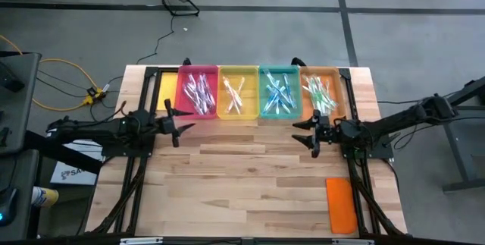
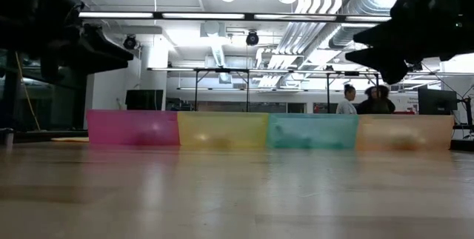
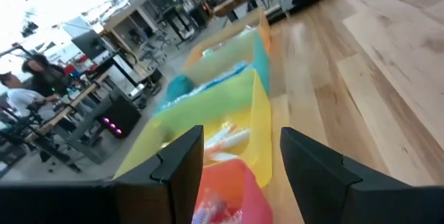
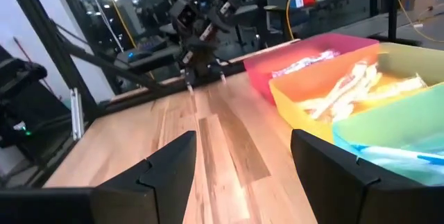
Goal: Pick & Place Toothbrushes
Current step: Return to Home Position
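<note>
Toothbrushes lie in loose heaps in four trays in a row at the table's far edge: pink (image 2: 133, 128), yellow (image 2: 222, 130), teal (image 2: 311, 132) and orange (image 2: 404, 132). From above I see the heaps in the pink tray (image 1: 198, 93), the yellow (image 1: 236, 95), the teal (image 1: 279, 93) and the orange (image 1: 320, 93). My left gripper (image 1: 176, 120) hovers open just near of the pink tray, pointing level along the tray row (image 3: 239, 161). My right gripper (image 1: 307, 133) hovers open near of the teal and orange trays, pointing level toward the table's left (image 4: 243, 154). Both hold nothing.
A flat orange lid (image 1: 341, 203) lies near the table's front right corner. Bare wood spans the middle and near part of the table (image 1: 242, 184). Black frame rails (image 1: 136, 177) run along both sides. People (image 2: 366, 98) stand in the room beyond.
</note>
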`<state>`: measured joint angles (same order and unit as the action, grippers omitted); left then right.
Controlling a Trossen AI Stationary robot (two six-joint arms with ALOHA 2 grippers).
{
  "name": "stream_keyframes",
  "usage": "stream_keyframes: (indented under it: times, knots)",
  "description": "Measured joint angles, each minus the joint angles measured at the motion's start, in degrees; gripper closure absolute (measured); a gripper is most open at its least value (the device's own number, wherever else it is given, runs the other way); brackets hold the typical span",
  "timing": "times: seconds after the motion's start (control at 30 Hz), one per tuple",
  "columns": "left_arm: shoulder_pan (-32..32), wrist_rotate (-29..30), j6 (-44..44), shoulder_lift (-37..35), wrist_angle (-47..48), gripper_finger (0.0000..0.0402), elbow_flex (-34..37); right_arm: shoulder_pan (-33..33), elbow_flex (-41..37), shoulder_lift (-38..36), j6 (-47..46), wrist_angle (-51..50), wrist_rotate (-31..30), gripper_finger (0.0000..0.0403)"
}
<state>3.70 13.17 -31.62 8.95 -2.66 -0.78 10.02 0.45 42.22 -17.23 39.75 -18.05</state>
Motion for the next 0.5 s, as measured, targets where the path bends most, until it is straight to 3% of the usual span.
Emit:
stream_keyframes:
  times: [0.2,0.5]
  knots:
    - [0.0,0.1,-1.6,-3.1,-0.1,0.0216,0.1,0.0,0.0,-5.2,-0.6,-6.4,-3.0,0.0174]
    - [0.0,-0.4,-2.6,-4.3,0.0,0.0216,0.1,0.0,0.0,-20.4,-3.7,-25.0,-3.4,0.0174]
